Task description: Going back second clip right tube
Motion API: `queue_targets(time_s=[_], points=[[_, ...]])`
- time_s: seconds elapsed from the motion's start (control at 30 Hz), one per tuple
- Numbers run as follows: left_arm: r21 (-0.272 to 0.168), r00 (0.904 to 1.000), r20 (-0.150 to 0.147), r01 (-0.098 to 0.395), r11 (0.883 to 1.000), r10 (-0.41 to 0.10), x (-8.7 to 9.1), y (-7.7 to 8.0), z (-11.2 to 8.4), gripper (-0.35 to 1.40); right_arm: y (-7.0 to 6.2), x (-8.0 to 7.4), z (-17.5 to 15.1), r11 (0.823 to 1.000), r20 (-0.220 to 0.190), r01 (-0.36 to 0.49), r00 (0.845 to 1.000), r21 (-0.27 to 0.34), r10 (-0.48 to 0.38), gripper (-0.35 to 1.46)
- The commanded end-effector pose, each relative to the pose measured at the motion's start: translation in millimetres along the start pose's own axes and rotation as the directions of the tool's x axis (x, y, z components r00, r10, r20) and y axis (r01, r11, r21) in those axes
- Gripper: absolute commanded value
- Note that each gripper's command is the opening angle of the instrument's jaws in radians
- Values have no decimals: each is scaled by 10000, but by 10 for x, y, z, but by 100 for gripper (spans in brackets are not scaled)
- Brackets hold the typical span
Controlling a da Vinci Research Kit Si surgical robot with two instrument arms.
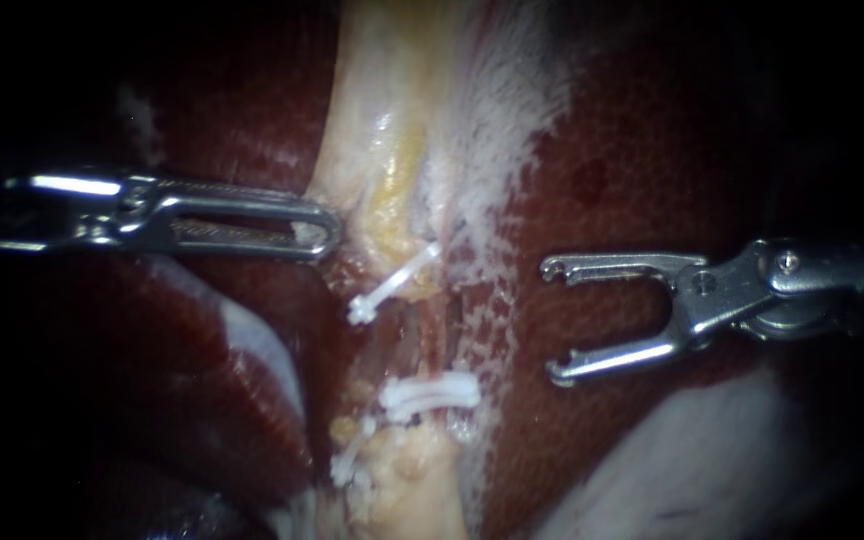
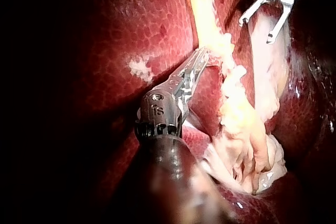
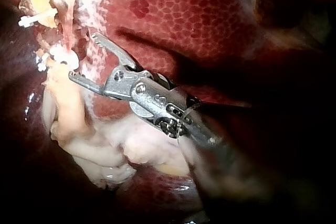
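Surrounding both instruments, the liver [image 1: 652, 150] presents a dark red, wet surface. A pale tissue band [image 1: 382, 130] runs over it, passing between the two instrument tips.

The left instrument [image 1: 322, 230] has its jaws together. As far as can be judged they are clamped on the edge of that band, and the left wrist view shows the tip set against the same pale edge. The right instrument [image 1: 552, 322] stands with jaws wide apart and nothing between them. It sits over bare liver, apart from the band.

Ahead of the right instrument's open jaws lies a reddish tube [image 1: 407, 340]. Whether it is the right tube cannot be confirmed from these views.

- **near clip** [image 1: 430, 393]: white, seated across the tube ahead of the right instrument's lower jaw and clear of it.
- **upper clip** [image 1: 392, 285]: just beyond the left instrument's tip.
- **far clip** [image 1: 347, 460]: beyond the near clip, farthest from the right instrument.

Assessment: the near clip is judged to be the one the task concerns. It is seated and the applying jaws are empty and free of it, so the step in hand is the right instrument's retreat.

The next move calls for drawing that instrument back along its own shaft. Its lower jaw must be kept off the liver beneath it. The left instrument's hold should be left undisturbed so the clipped tube does not shift.
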Motion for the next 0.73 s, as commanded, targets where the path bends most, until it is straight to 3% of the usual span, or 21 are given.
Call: queue_targets(time_s=[0.03,0.73], points=[[44,10000,-13,17,10000,-17,1,-1,2,-35,0,0,0,10000,0,-1,10000,-1,1,60],[37,10000,-9,17,10000,-17,1,-2,4,-35,-1,0,0,10000,0,-2,10000,-2,2,60]])
